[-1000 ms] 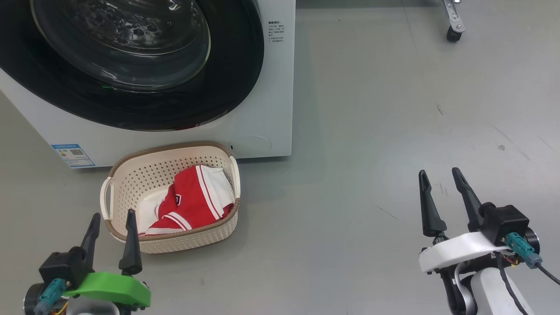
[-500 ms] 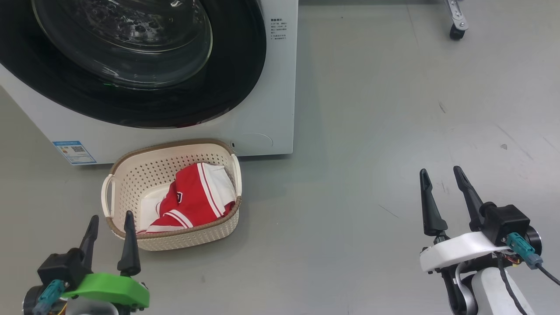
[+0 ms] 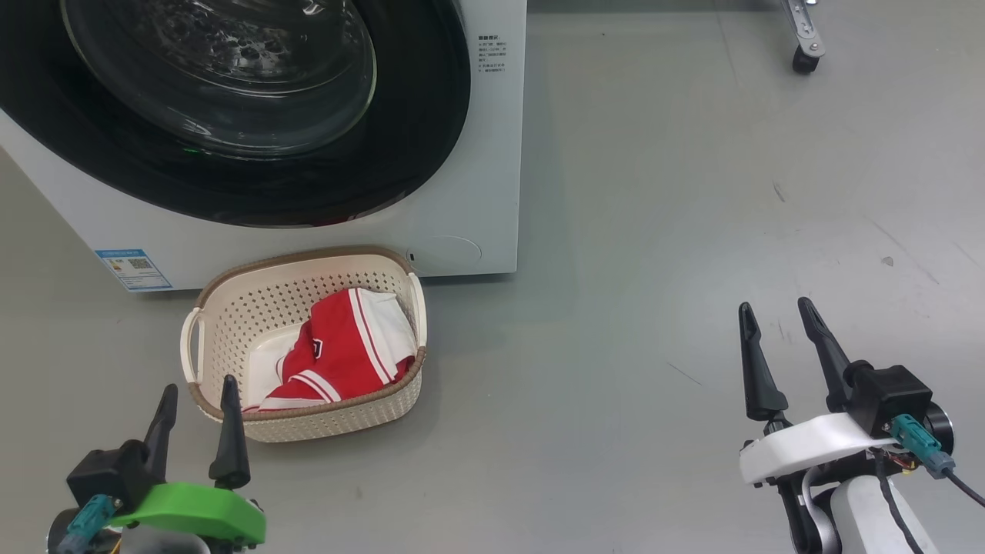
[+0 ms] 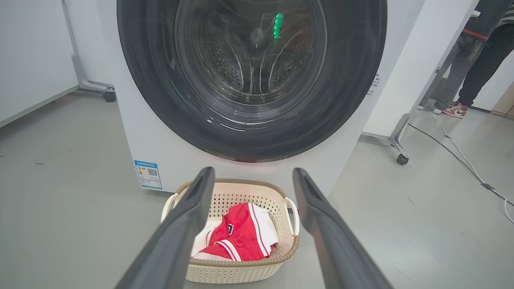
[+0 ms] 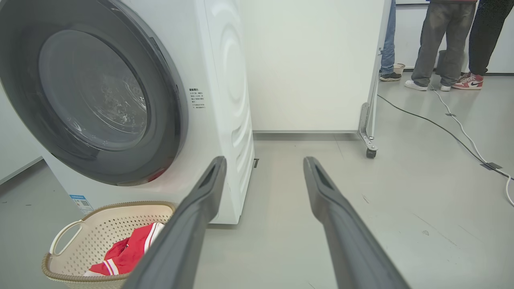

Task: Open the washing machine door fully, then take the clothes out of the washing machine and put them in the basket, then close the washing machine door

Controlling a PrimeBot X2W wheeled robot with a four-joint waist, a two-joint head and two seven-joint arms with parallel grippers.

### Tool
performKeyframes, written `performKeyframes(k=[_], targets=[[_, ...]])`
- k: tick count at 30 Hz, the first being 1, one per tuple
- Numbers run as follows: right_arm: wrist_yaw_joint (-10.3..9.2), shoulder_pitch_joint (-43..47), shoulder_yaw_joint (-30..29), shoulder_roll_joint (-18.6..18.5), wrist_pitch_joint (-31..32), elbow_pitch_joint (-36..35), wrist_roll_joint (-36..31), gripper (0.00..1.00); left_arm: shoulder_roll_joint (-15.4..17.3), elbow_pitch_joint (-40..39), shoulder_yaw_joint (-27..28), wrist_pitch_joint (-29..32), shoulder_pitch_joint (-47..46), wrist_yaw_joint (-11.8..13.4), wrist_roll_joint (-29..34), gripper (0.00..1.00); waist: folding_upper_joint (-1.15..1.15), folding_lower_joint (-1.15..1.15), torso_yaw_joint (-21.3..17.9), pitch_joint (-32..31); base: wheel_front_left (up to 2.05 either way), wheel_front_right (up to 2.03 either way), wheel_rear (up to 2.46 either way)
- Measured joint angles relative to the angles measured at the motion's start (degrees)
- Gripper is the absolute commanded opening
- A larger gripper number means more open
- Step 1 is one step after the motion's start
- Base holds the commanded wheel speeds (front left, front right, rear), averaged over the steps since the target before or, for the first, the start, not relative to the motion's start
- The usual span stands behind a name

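Both the left claw [image 3: 199, 385] and the right claw [image 3: 774, 305] hover over the floor [image 3: 654, 308], fingers [image 3: 758, 369] spread wide, nothing between them. Just ahead of the left claw stands the basket [image 3: 338, 419], with the clothes [image 3: 342, 346] lying inside it. Beyond the basket, the door [image 3: 415, 138] sits flush against the washer [image 3: 492, 192], the drum [image 4: 219, 66] visible through it. The right claw is well apart from the basket, the washer ahead to its left.
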Motion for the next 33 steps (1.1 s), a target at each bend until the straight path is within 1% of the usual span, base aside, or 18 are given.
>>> performKeyframes(k=[20,21,28,33], targets=[[0.21,0.28,-0.19,0.24,0.0,0.03,-0.25,1.0,-0.11,1.03,-0.05,0.0,0.0,-0.49,-1.87,1.0,0.0,0.0,-0.03,-0.07,0.0,0.0,0.0],[0.34,0.28,-0.18,0.25,0.0,0.07,-0.25,0.0,-0.12,1.11,-0.05,0.0,0.0,-0.49,-1.97,0.0,0.0,0.0,-0.03,-0.11,0.0,0.0,0.0],[0.38,2.65,0.04,1.02,0.09,3.15,0.09,0.0,-1.36,4.24,-0.13,0.68,1.17,-0.48,-2.14,0.0,0.0,0.0,-0.03,-0.14,0.0,0.0,0.0],[0.52,2.64,-0.15,1.02,0.52,3.12,2.99,0.0,-1.36,4.54,0.51,2.02,1.11,-0.48,-5.14,0.0,0.0,0.0,0.1,-0.37,0.0,0.0,0.0]])
